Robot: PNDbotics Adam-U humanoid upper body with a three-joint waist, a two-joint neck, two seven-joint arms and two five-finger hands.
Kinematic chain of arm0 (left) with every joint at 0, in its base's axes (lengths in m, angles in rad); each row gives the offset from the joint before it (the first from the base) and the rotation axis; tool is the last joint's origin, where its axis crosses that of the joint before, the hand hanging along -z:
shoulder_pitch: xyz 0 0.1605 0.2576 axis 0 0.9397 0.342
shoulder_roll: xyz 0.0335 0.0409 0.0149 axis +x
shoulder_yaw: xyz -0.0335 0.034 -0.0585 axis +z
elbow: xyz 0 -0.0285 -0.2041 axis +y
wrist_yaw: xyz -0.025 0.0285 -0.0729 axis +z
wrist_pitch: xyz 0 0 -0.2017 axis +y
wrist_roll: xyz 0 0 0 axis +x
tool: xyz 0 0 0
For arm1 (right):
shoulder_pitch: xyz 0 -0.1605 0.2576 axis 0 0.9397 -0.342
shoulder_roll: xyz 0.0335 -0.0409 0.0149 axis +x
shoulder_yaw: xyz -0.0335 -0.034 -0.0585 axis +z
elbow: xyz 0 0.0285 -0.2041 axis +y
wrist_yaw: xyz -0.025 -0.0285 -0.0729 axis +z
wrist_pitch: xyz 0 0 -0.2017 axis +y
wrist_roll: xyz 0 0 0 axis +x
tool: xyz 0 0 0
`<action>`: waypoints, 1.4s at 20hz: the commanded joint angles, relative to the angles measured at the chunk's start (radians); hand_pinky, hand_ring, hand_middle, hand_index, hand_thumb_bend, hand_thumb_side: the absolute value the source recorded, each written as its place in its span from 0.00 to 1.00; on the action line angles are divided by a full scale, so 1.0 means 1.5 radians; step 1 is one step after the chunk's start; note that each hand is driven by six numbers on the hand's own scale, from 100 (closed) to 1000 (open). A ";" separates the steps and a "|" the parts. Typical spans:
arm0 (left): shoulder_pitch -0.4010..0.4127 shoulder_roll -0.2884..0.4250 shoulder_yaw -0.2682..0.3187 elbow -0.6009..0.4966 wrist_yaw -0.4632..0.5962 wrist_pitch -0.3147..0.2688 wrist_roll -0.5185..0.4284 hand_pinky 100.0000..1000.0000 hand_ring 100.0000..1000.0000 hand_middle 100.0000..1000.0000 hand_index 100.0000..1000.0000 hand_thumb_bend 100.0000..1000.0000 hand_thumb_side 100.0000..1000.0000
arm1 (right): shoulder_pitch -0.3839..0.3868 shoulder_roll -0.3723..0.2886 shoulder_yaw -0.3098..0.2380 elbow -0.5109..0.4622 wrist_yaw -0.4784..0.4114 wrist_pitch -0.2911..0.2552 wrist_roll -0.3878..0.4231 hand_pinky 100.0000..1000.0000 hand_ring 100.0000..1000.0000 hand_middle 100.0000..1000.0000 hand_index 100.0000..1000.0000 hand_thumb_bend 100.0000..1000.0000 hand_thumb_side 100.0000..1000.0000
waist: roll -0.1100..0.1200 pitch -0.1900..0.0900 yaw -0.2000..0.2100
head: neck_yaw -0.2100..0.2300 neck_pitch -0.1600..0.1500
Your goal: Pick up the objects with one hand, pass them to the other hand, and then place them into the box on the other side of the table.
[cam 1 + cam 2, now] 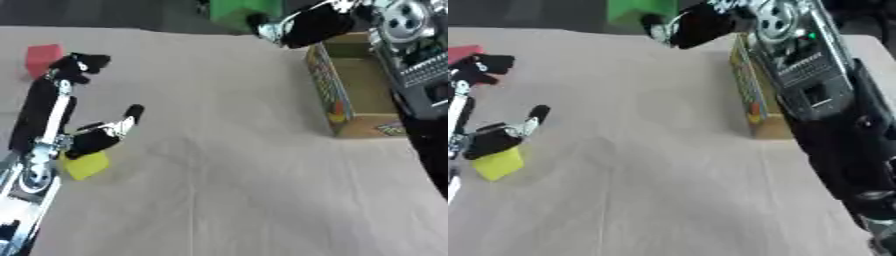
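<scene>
A yellow block (86,166) lies on the table at the left, partly covered by my left hand (42,112). That hand is open, its fingers (77,65) stretched toward a red block (44,56) and its thumb (129,114) spread out to the right, holding nothing. The red block sits just left of the fingertips. My right hand (311,25) hangs at the far edge, beside the far left corner of the cardboard box (325,85). A green block (636,10) is held in its fingers.
The open cardboard box stands on the right side, with my right arm (815,85) above it. The tan table (219,165) stretches between the left hand and the box.
</scene>
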 commanded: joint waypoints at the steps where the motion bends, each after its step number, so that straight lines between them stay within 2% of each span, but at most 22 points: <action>1: 0.012 0.054 0.029 -0.045 0.034 0.016 0.014 0.64 0.68 0.65 0.79 0.41 0.16 | 0.011 -0.070 -0.039 0.043 -0.009 0.014 -0.037 0.83 0.68 0.49 0.55 0.26 0.00 | 0.002 -0.015 0.000 | -0.005 0.001; 6: 0.052 0.103 0.070 -0.095 0.086 0.046 0.047 0.63 0.67 0.65 0.78 0.39 0.17 | 0.056 -0.135 -0.064 0.120 -0.011 0.016 -0.074 0.82 0.68 0.50 0.56 0.28 0.00 | 0.003 -0.012 0.004 | -0.003 0.004; 11: 0.086 0.146 0.108 -0.133 0.131 0.067 0.081 0.63 0.67 0.64 0.78 0.39 0.17 | 0.102 -0.169 -0.082 0.177 -0.006 0.004 -0.092 0.82 0.69 0.51 0.55 0.28 0.00 | 0.003 -0.010 0.009 | -0.007 0.003; 14: 0.103 0.166 0.129 -0.147 0.142 0.078 0.103 0.63 0.66 0.64 0.78 0.39 0.16 | 0.130 -0.185 -0.090 0.201 0.006 -0.002 -0.097 0.82 0.69 0.51 0.55 0.31 0.00 | 0.003 -0.009 0.012 | -0.004 -0.005; 18: 0.117 0.183 0.149 -0.156 0.154 0.088 0.123 0.63 0.66 0.64 0.78 0.39 0.16 | 0.154 -0.196 -0.097 0.237 0.017 -0.007 -0.098 0.82 0.70 0.53 0.57 0.35 0.00 | 0.003 -0.008 0.015 | -0.007 -0.004; 23: 0.124 0.189 0.161 -0.161 0.161 0.093 0.136 0.63 0.66 0.64 0.78 0.39 0.16 | 0.158 -0.199 -0.098 0.273 0.028 -0.019 -0.092 0.82 0.73 0.60 0.67 0.48 0.09 | 0.003 -0.007 0.016 | -0.009 -0.001; 26: 0.127 0.190 0.164 -0.163 0.161 0.095 0.140 0.63 0.66 0.64 0.78 0.39 0.17 | 0.157 -0.198 -0.098 0.292 0.043 -0.021 -0.085 0.83 0.81 0.76 0.81 0.55 0.13 | 0.004 -0.007 0.017 | -0.009 -0.001; 28: 0.129 0.191 0.166 -0.163 0.161 0.096 0.144 0.63 0.66 0.64 0.78 0.39 0.18 | 0.155 -0.197 -0.100 0.302 0.059 -0.019 -0.083 0.85 0.85 0.82 0.86 0.58 0.17 | 0.004 -0.007 0.017 | -0.010 -0.001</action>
